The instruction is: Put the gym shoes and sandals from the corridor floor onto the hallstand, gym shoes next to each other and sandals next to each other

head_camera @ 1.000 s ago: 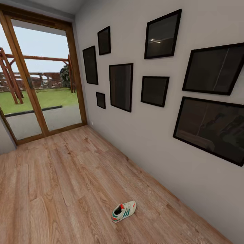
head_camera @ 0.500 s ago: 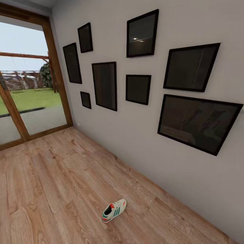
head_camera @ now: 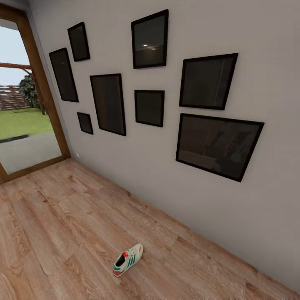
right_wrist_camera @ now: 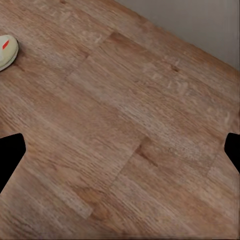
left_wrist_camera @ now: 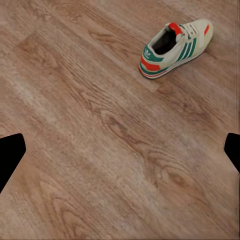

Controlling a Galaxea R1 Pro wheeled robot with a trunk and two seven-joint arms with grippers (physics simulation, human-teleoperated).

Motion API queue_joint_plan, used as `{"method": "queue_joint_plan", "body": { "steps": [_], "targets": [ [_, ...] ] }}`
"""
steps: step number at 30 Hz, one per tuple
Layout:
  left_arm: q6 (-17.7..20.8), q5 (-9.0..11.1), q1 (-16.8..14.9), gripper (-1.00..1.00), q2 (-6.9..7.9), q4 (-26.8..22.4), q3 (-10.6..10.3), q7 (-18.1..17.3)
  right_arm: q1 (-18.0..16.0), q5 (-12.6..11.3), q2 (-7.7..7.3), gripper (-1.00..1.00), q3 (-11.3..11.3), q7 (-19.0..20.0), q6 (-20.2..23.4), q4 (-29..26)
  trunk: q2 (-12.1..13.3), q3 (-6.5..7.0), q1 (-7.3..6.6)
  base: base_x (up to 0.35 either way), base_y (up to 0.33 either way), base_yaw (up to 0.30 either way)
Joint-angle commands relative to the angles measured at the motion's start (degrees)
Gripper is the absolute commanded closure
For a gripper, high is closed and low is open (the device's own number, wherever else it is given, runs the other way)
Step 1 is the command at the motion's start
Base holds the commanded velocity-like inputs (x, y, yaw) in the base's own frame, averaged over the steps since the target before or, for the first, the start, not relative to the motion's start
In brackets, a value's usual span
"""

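Note:
One gym shoe [head_camera: 128,260], white with teal stripes and red-orange accents, lies upright on the corridor floor [head_camera: 62,216], a short way from the wall. The left wrist view looks down on this gym shoe [left_wrist_camera: 176,47], some way ahead of my left gripper [left_wrist_camera: 120,152], whose dark fingertips [left_wrist_camera: 10,155] stand wide apart and open over bare planks. In the right wrist view just the toe of the gym shoe [right_wrist_camera: 6,52] shows, and my right gripper [right_wrist_camera: 120,152] is open with nothing between its fingers. The sandals and the hallstand are out of view.
A grey wall [head_camera: 175,183] with several dark framed pictures [head_camera: 216,145] runs along the right of the corridor. A wood-framed glass door [head_camera: 25,125] to a garden closes the far left end. Wooden floor stretches around the shoe.
The whole head view has shifted left, so the camera has turned to the right. The door has slid toward the picture's edge. The gym shoe lies in the same spot on the floor.

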Motion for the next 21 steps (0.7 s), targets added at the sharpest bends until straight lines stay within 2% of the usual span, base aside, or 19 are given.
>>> {"method": "queue_joint_plan", "body": {
  "steps": [1,10,21],
  "targets": [
    [-0.16,0.43,-0.02,-1.0,0.02,0.02,-0.04,-0.08,-0.05,0.01,0.0,-1.0,-0.01,-0.02,-0.19,0.06,-0.03,-0.09,0.0,0.0,0.0,-0.269],
    [-0.16,0.43,0.21,-1.0,-0.02,-0.47,-0.04,-0.08,-0.05,0.01,0.0,-1.0,-0.01,-0.02,-0.2,0.06,-0.03,-0.45,0.0,0.0,0.0,-0.269],
    [-0.12,0.49,0.24,-1.0,0.09,-0.59,0.04,-0.08,-0.05,0.01,0.0,-1.0,-0.01,-0.03,-0.2,0.01,-4.44,-2.84,2.41,0.0,0.0,-0.271]
  ]
}}
